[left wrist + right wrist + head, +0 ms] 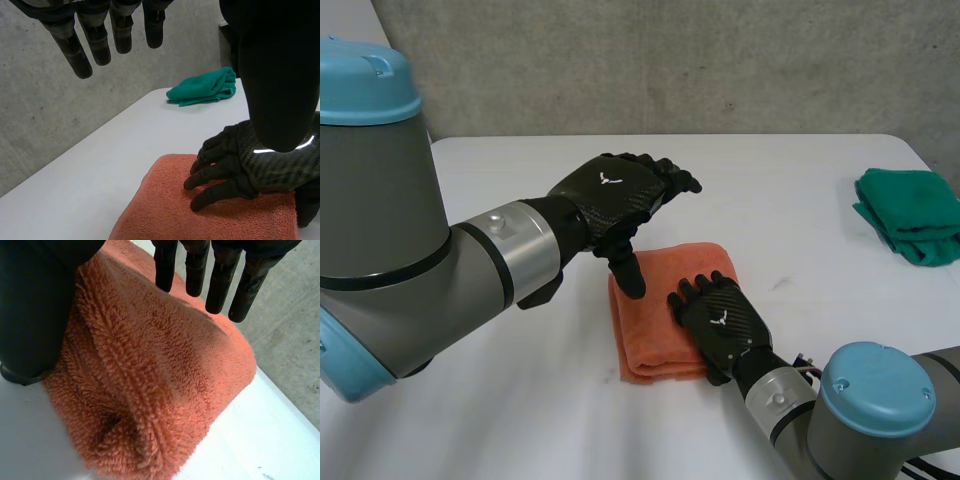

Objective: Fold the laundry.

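A folded orange towel (655,300) lies on the white table (800,190) in front of me. My right hand (720,315) rests flat on the towel's near right part, fingers slightly bent on the pile. In the right wrist view the right hand's fingers (210,270) reach over the towel (160,390), and its thumb is down beside the folded edge. My left hand (620,190) hovers open above the towel's far left corner, thumb pointing down and holding nothing. The left wrist view shows the left hand's fingers (100,35) straight, above the right hand (240,165) on the towel (175,210).
A folded green cloth (910,215) lies at the table's far right edge, also seen past the towel as the green cloth (202,87) in the left wrist view. A grey concrete wall stands behind the table.
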Robot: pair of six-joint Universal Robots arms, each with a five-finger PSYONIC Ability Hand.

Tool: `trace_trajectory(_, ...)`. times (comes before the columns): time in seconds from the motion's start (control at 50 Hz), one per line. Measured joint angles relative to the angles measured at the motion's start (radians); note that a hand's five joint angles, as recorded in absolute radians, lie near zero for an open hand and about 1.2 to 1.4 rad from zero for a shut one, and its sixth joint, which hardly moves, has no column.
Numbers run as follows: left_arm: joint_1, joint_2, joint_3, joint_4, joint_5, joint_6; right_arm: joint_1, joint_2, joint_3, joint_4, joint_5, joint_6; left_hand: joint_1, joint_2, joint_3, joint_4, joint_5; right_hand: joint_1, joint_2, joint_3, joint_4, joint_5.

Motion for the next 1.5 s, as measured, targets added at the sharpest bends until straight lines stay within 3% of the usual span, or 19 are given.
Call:
trace_trajectory(0.6, 0.002, 0.000, 0.000, 0.004, 0.002, -0.039, 0.001, 0.084, -0.145, 0.000, 0.007, 0.005, 0.000, 0.000, 0.000, 0.000, 0.000, 0.157, 0.162, 0.159, 0.161, 0.120)
trace_trajectory(0.64, 0.001, 0.000, 0.000, 0.004, 0.002, -0.039, 0.001, 0.095, -0.160, 0.001, 0.007, 0.006, 0.000, 0.000, 0.000, 0.000, 0.000, 0.343, 0.420, 0.397, 0.396, 0.347)
trace_trajectory(0.76, 0.000, 0.000, 0.000, 0.004, 0.001, -0.039, 0.000, 0.111, -0.194, 0.005, 0.006, 0.010, 0.001, 0.000, 0.000, 0.000, 0.000, 0.594, 0.810, 0.771, 0.801, 0.719)
trace_trajectory(0.96, 0.001, 0.000, -0.001, 0.004, 0.001, -0.040, -0.062, 0.088, -0.232, 0.033, -0.021, 0.011, 0.001, 0.000, 0.000, 0.000, 0.000, 0.608, 0.850, 0.807, 0.869, 0.761)
trace_trajectory(1.16, 0.005, -0.001, -0.001, 0.005, 0.001, -0.040, -0.353, 0.059, -0.308, 0.174, -0.192, -0.058, 0.001, 0.000, 0.000, 0.000, 0.000, 0.606, 0.850, 0.807, 0.874, 0.775)
trace_trajectory(1.26, 0.006, -0.003, -0.002, 0.005, 0.001, -0.040, -0.528, 0.091, -0.408, 0.271, -0.337, -0.209, 0.001, 0.000, 0.000, 0.000, 0.000, 0.606, 0.855, 0.820, 0.876, 0.775)
trace_trajectory(1.36, 0.004, -0.006, -0.005, 0.005, 0.001, -0.039, -0.602, 0.158, -0.548, 0.368, -0.457, -0.325, 0.000, 0.000, 0.000, 0.000, 0.000, 0.606, 0.855, 0.822, 0.877, 0.775)
trace_trajectory(1.5, 0.003, -0.005, -0.011, 0.006, 0.003, -0.039, -0.618, 0.225, -0.777, 0.439, -0.512, -0.324, 0.000, 0.000, 0.000, 0.000, 0.000, 0.606, 0.855, 0.822, 0.878, 0.775)
